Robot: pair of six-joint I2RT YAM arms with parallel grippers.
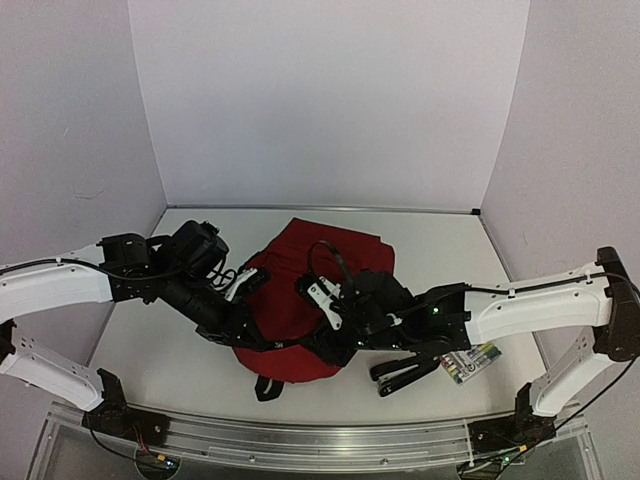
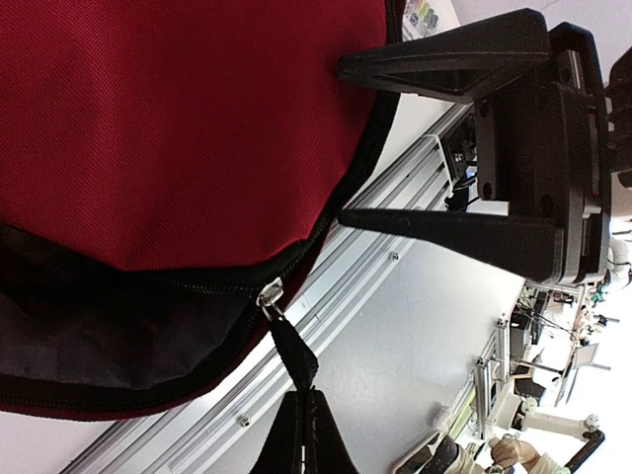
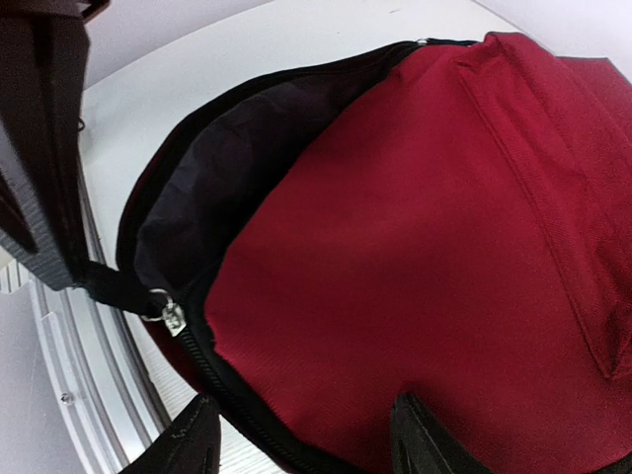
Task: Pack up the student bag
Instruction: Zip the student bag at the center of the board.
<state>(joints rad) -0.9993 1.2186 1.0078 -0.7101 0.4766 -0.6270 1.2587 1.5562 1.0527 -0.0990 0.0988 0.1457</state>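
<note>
The student bag (image 1: 305, 275) is a dark red backpack lying flat in the middle of the table, its main zipper partly undone and dark lining (image 3: 217, 168) showing. My left gripper (image 2: 308, 397) is shut on the black zipper pull tab (image 2: 294, 357), which hangs from the metal slider (image 2: 270, 294) at the bag's near edge. In the top view the left gripper (image 1: 245, 338) is at the bag's near left rim. My right gripper (image 3: 306, 439) stands open at the bag's near right edge, its fingers (image 2: 444, 229) wide apart with nothing held between them.
A flat pack of coloured markers (image 1: 470, 362) lies on the table just right of the right gripper. The aluminium rail (image 1: 300, 435) runs along the near table edge. White walls close in the back and sides.
</note>
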